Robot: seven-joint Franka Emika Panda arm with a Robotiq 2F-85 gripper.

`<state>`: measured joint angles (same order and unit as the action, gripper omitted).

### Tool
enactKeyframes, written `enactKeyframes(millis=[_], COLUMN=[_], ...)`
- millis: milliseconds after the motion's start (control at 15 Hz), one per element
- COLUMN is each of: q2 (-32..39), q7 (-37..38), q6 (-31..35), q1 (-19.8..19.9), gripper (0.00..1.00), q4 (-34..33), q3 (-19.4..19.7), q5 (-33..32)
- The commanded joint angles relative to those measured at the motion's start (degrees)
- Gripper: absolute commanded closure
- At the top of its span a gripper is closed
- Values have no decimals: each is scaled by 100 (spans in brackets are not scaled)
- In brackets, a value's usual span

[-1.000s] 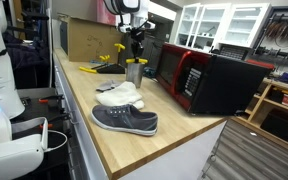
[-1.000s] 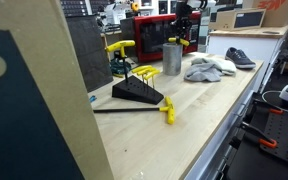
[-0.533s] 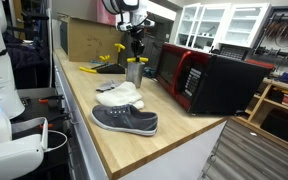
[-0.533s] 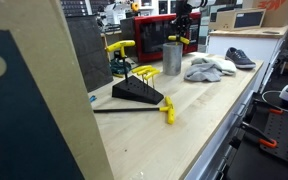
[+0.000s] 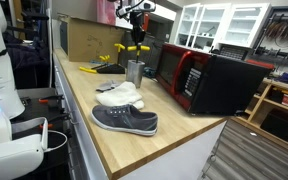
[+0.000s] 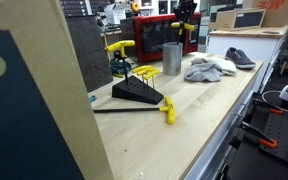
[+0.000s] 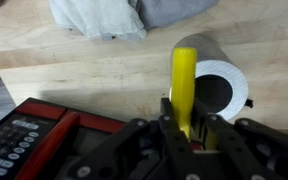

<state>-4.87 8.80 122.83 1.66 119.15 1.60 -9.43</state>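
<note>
My gripper (image 5: 136, 28) hangs above a metal cup (image 5: 134, 72) on the wooden bench and is shut on a yellow-handled tool (image 5: 136, 46), which is held with its shaft still reaching into the cup. The gripper (image 6: 186, 12), the tool (image 6: 187, 27) and the cup (image 6: 172, 58) show in both exterior views. In the wrist view the yellow handle (image 7: 184, 80) stands between the closed fingers (image 7: 187, 125), with the cup's open mouth (image 7: 221, 88) right beside it below.
A red and black microwave (image 5: 209, 80) stands beside the cup. A white cloth (image 5: 119, 96) and a grey shoe (image 5: 126, 120) lie nearer the bench front. A black stand of yellow-handled tools (image 6: 139, 88) and a loose yellow tool (image 6: 168, 110) sit further along the bench.
My gripper has risen, lifting the yellow-handled tool partly out of the cup. The cup, cloth and shoe have not moved.
</note>
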Motion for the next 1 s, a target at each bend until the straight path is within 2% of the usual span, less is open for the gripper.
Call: enactKeyframes(millis=[0, 467, 733, 933], q2=[-224, 32, 379, 667], q7=[82, 248, 220, 150], q6=[-845, -2205, -2399, -2281], q1=[-26, -143, -254, -428], gripper=[94, 94, 94, 94], q4=[-444, -1531, -1994, -2274], q3=[-125, -382, -504, -594], q5=[-225, -306, -409, -389])
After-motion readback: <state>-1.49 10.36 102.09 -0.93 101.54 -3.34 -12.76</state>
